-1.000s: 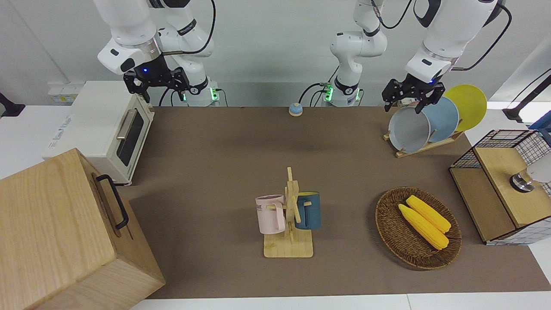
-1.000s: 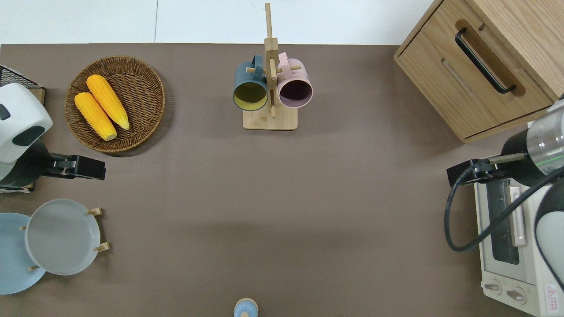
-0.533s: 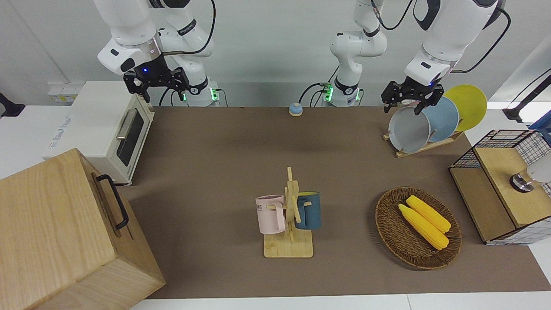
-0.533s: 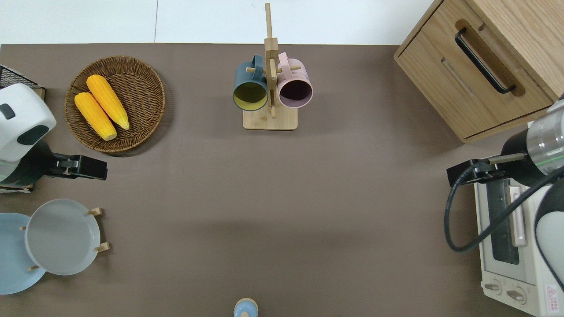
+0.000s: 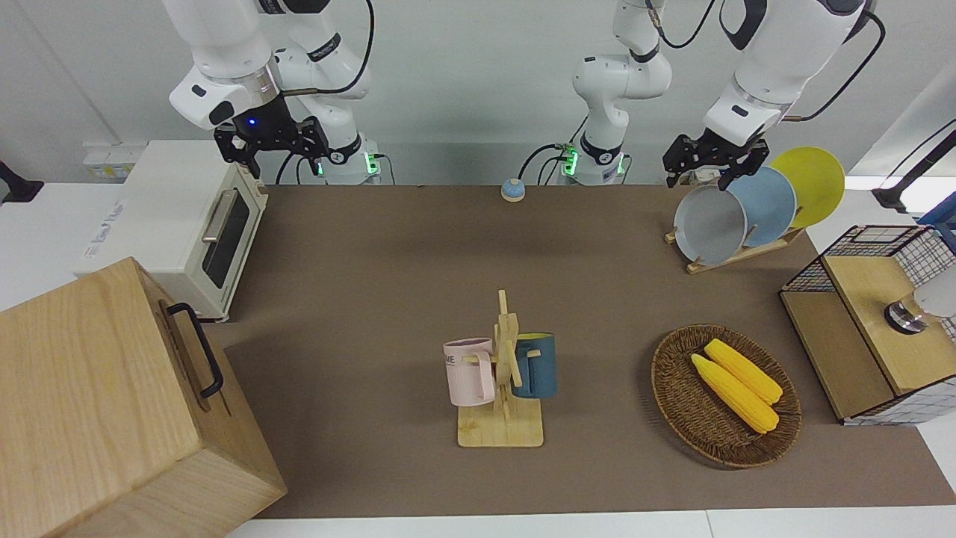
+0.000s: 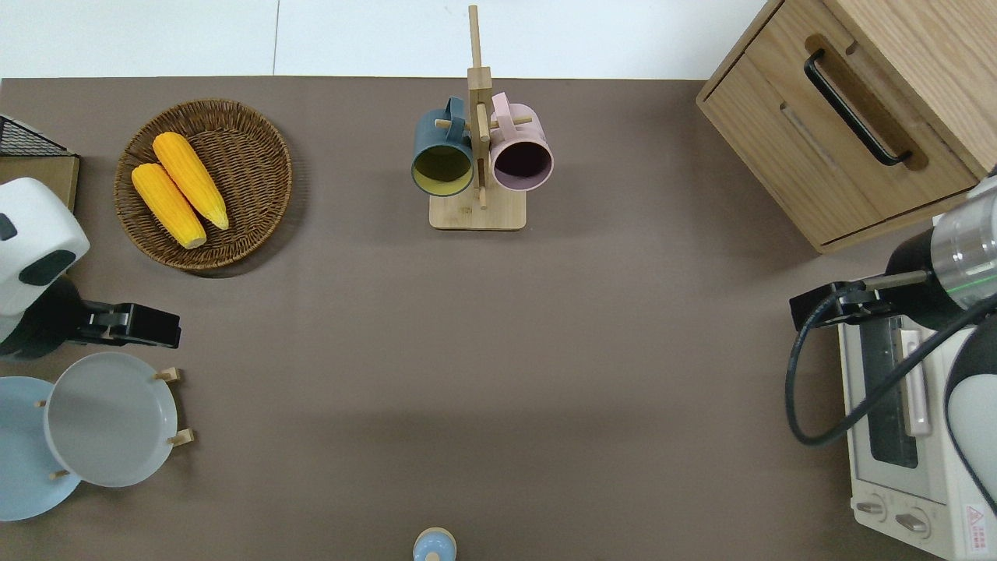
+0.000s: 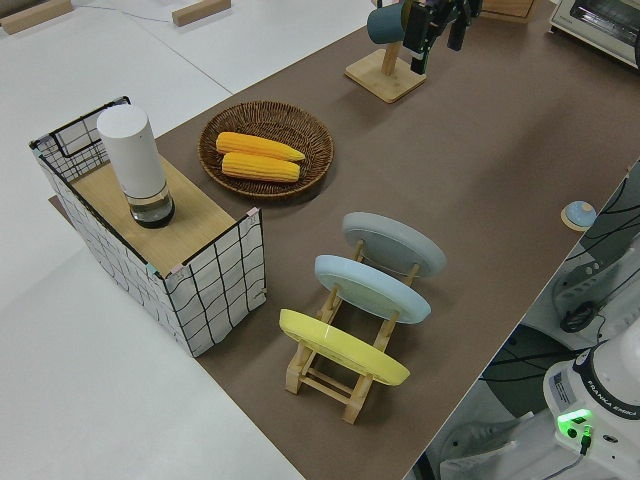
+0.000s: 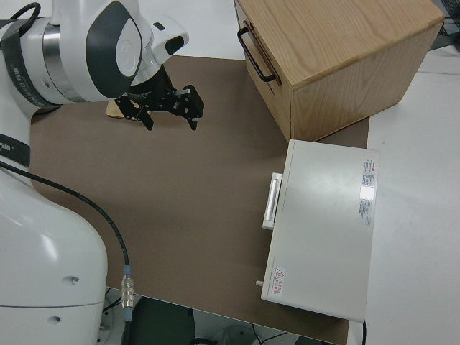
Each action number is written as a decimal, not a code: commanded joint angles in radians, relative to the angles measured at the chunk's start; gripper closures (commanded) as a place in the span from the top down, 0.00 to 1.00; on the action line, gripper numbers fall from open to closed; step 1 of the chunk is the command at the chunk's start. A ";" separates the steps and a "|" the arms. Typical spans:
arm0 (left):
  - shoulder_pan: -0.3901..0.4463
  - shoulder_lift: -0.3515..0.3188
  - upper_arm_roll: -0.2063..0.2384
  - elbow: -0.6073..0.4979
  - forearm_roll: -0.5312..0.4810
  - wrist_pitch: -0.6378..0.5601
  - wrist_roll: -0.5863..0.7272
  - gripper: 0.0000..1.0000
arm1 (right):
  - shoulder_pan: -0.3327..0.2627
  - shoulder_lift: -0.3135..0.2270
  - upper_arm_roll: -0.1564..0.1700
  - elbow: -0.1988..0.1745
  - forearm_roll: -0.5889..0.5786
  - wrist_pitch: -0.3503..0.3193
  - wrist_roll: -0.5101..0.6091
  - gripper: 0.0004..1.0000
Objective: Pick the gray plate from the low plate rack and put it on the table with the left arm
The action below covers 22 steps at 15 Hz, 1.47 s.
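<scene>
At the left arm's end of the table (image 5: 373,261), in the front view, the gray plate (image 5: 709,224) stands on edge in the low plate rack (image 5: 736,254). It takes the slot toward the right arm's end, with a light-blue plate (image 5: 769,205) and a yellow plate (image 5: 818,183) leaning in the slots next to it. The left gripper (image 5: 702,173) hangs just above the gray plate's top rim. Its fingers are spread apart and grasp nothing. The right gripper (image 5: 272,153) is parked.

From overhead, the gray plate (image 6: 109,417) leans against the rack's pegs (image 6: 167,375) and partly covers the light-blue plate (image 6: 19,452). The left gripper (image 6: 132,327) is over the table at the plate's farther rim, between the plate and a wicker basket (image 6: 257,156) holding two cobs of corn (image 6: 179,187).

In the left side view, the three plates sit one after another in the rack (image 7: 325,375): yellow (image 7: 340,345), light-blue (image 7: 370,288), then gray (image 7: 395,243). All are tilted the same way. The left gripper (image 7: 440,25) shows at the top edge, fingers parted.

In the right side view, the right gripper (image 8: 169,115) has its fingers apart and empty.
</scene>
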 commanded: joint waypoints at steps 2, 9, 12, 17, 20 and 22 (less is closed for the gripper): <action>-0.003 -0.191 0.003 -0.228 0.014 0.051 -0.007 0.99 | -0.023 -0.002 0.020 0.007 -0.006 -0.011 0.012 0.98; 0.003 -0.334 0.003 -0.453 0.069 0.189 -0.007 0.99 | -0.023 -0.004 0.021 0.007 -0.006 -0.011 0.012 0.98; 0.044 -0.341 0.004 -0.470 0.109 0.192 -0.006 0.99 | -0.023 -0.002 0.021 0.007 -0.006 -0.011 0.012 0.98; 0.113 -0.360 0.004 -0.513 0.155 0.221 -0.006 0.99 | -0.023 -0.002 0.020 0.007 -0.006 -0.011 0.012 0.98; 0.170 -0.369 0.004 -0.545 0.164 0.262 -0.006 0.99 | -0.023 -0.002 0.020 0.007 -0.006 -0.011 0.012 0.98; 0.188 -0.377 0.004 -0.572 0.190 0.293 -0.006 0.99 | -0.023 -0.002 0.021 0.007 -0.006 -0.011 0.012 0.98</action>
